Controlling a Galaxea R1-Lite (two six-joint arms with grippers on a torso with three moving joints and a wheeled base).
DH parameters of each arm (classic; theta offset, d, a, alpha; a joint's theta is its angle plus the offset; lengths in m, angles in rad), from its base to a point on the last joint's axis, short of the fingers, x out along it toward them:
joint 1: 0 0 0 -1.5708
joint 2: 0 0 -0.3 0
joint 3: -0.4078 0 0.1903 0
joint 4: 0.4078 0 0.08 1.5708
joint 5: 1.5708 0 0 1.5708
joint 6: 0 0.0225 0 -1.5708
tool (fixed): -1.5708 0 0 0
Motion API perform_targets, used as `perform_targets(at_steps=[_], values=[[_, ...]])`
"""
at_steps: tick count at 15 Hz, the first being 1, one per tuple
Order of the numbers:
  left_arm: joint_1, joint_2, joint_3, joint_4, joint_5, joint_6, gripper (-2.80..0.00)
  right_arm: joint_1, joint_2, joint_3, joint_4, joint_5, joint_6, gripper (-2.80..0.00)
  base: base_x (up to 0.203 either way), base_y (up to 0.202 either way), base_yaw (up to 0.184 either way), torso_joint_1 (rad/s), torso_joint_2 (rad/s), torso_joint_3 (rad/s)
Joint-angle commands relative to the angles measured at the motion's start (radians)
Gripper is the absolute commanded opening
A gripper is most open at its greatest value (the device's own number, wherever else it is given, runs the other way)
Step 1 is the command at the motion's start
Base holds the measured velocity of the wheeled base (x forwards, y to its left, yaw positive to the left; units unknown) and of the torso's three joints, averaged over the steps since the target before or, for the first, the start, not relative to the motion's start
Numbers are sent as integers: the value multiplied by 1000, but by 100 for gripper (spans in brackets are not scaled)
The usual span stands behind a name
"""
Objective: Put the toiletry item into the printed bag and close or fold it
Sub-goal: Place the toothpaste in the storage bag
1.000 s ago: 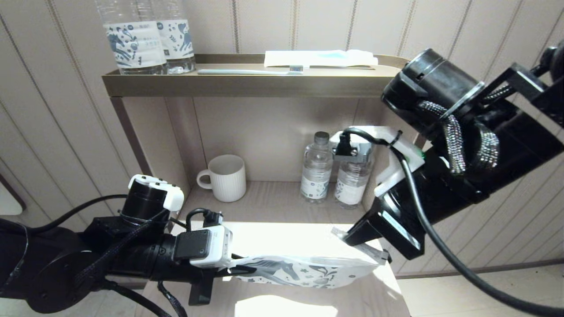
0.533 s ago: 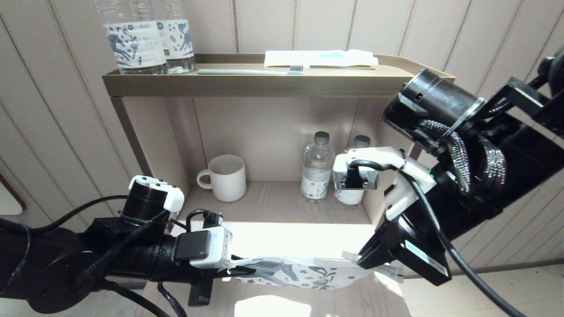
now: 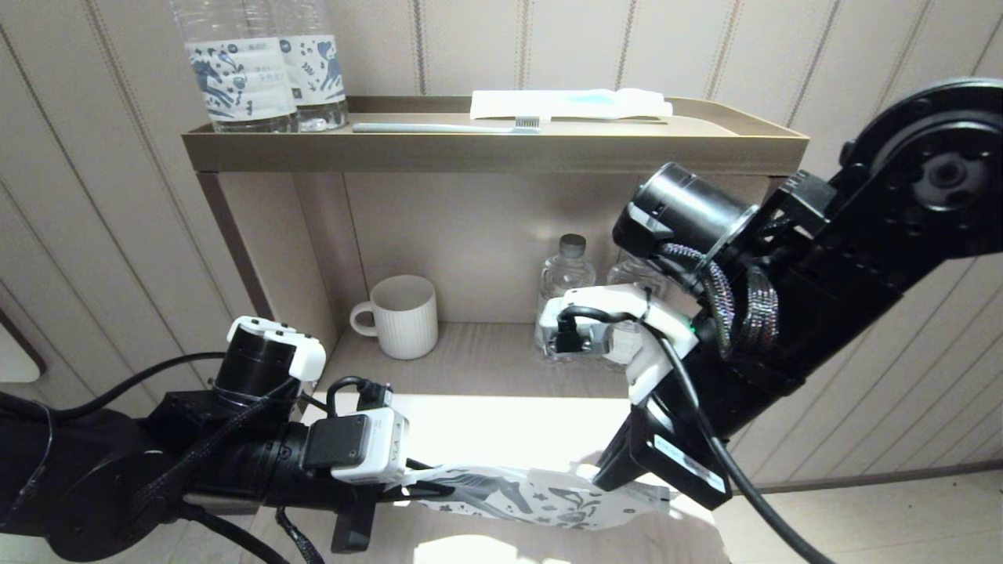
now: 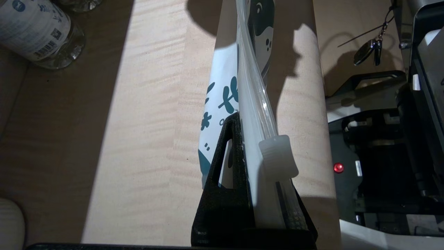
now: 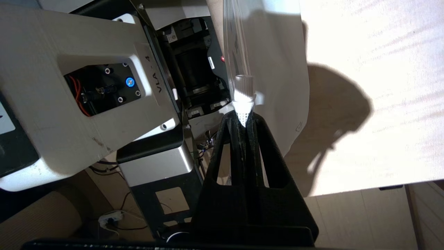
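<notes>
The printed bag (image 3: 541, 495), white with a blue horse and doodles, hangs stretched just above the lowest shelf board (image 3: 486, 427). My left gripper (image 3: 427, 489) is shut on its left end; in the left wrist view the fingers (image 4: 236, 139) pinch the bag (image 4: 222, 100) beside a white ribbed tab (image 4: 277, 156) on the zip track. My right gripper (image 3: 607, 478) is shut on the white zip slider (image 5: 244, 92) near the bag's right part (image 5: 277, 69), the jaws pressed together around it (image 5: 244, 118). What the bag holds is hidden.
A toothbrush (image 3: 447, 127) and a white packet (image 3: 568, 103) lie on the top shelf beside two labelled water bottles (image 3: 239, 74). On the lowest shelf board stand a ribbed white mug (image 3: 401, 316) and two small bottles (image 3: 563, 290), close behind my right wrist.
My right gripper has come down and slid leftward along the bag's top edge, leaving the bag's right end behind it. The left gripper has held its place with the bag.
</notes>
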State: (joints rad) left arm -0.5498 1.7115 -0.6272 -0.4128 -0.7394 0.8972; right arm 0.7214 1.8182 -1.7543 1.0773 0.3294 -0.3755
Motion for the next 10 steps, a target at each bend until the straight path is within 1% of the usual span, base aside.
perform_targets(at_steps=[1,6,10], values=[[1,-2,1,-3,-5,5,-280,6,39,-13,6,3,-2,-280,0,0,0,0,0,0],[4,8,6,-14,-5,5,-280,6,84,-34,6,13,3,-280,0,0,0,0,0,0],[7,16,11,-32,-6,5,-280,6,75,-20,6,19,7,-280,0,0,0,0,0,0]])
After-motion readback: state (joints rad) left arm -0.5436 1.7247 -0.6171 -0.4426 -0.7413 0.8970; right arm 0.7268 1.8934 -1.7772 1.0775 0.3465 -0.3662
